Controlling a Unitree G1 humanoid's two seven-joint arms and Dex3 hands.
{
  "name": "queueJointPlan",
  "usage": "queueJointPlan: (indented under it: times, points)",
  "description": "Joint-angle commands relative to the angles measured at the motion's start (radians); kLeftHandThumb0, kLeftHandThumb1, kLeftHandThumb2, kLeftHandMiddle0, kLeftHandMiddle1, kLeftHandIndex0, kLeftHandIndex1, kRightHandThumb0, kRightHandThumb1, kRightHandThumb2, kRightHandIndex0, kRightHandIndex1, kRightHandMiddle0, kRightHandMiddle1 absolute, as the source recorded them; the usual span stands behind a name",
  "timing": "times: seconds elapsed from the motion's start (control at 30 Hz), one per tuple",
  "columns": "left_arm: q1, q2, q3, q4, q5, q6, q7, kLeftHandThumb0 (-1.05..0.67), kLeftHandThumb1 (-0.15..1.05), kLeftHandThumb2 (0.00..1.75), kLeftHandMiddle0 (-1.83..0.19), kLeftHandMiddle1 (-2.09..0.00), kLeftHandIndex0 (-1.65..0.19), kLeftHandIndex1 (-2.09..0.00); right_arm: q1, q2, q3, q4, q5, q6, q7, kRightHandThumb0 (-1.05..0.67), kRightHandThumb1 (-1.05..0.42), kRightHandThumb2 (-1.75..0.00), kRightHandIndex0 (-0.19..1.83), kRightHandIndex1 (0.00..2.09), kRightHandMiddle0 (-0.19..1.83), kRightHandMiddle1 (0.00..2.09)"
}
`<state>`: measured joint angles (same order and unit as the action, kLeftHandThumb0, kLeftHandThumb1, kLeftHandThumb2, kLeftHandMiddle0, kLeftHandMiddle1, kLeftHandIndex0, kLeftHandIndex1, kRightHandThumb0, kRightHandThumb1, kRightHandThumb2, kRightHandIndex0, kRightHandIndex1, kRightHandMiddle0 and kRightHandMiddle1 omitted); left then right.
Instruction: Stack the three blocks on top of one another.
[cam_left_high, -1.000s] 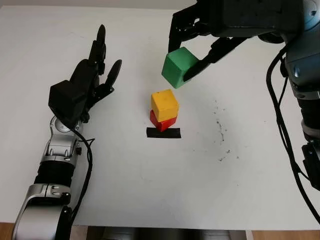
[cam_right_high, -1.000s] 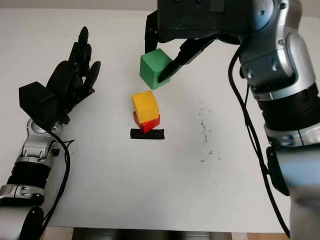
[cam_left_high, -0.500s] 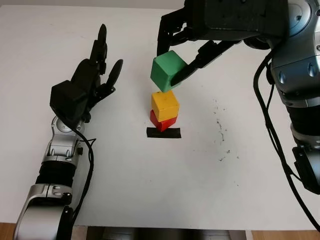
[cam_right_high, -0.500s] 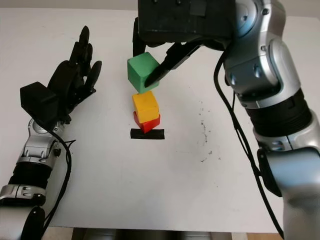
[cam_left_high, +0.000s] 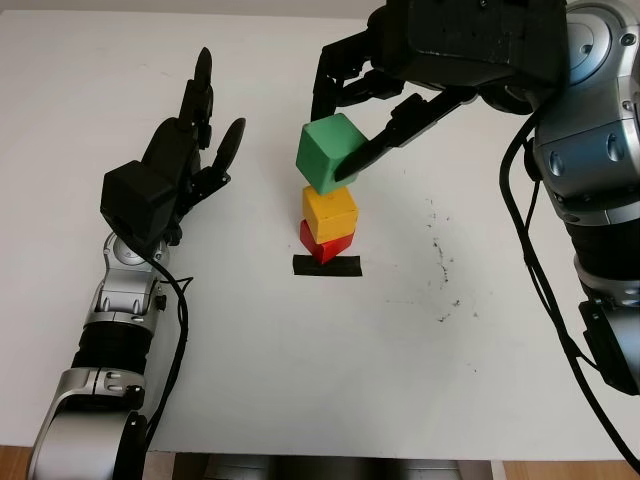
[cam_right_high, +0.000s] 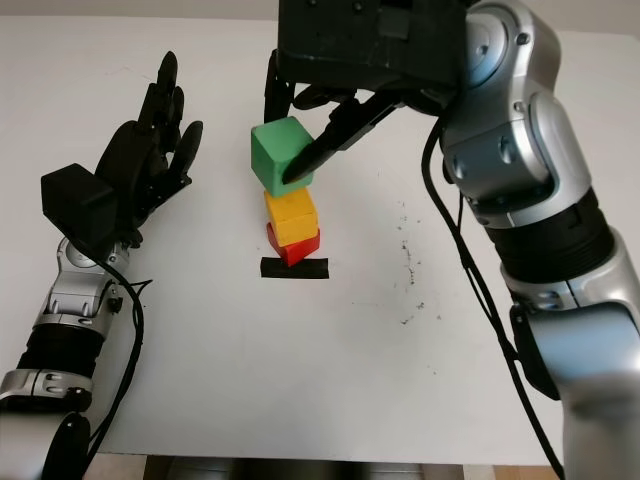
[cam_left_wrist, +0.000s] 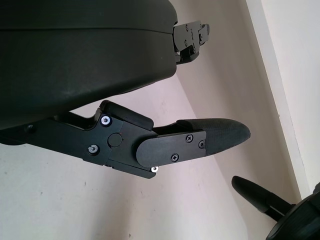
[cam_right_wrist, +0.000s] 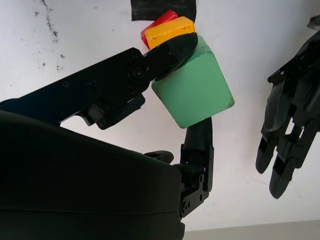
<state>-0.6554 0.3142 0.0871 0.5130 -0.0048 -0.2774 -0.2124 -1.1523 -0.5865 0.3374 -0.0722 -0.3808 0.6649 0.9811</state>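
We note two blocks stacked near bench (cam_left_high: 300, 380) centre: upper block (cam_left_high: 330, 212) on lower block (cam_left_high: 325, 246), upper one turned slightly off lower. Tape strip (cam_left_high: 326, 266) on bench just in front of stack, touching lower block's base. Third block (cam_left_high: 329, 152) tilted, directly above stack, held in right hand (cam_left_high: 375, 110); we cannot tell if it touches upper block. Right hand reaches in from behind-right. Left hand (cam_left_high: 180, 170) open, left of stack, well apart. Speck marks (cam_left_high: 440, 262) on bench right of stack.
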Motion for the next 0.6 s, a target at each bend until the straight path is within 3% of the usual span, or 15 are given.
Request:
queueJointPlan:
  times: [0.0, 0.57]
  points:
    - [0.001, 0.001, 0.002, -0.008, 0.000, -0.010, 0.004, -0.79, 1.05, 0.54, 0.19, -0.04, 0.19, -0.04, 0.005, -0.011, -0.005, -0.006, 0.015, -0.007, 0.004, -0.45, -0.98, -0.05, 0.30, 0.04, 0.29, 1.59]
    - [0.005, -0.004, -0.003, 0.004, 0.006, -0.042, 0.010, -0.76, 1.05, 0.56, 0.19, -0.05, 0.19, -0.02, 0.051, -0.031, 0.007, 0.005, 0.011, -0.062, -0.005, -0.46, -0.98, -0.06, 0.32, 0.05, 0.32, 1.54]
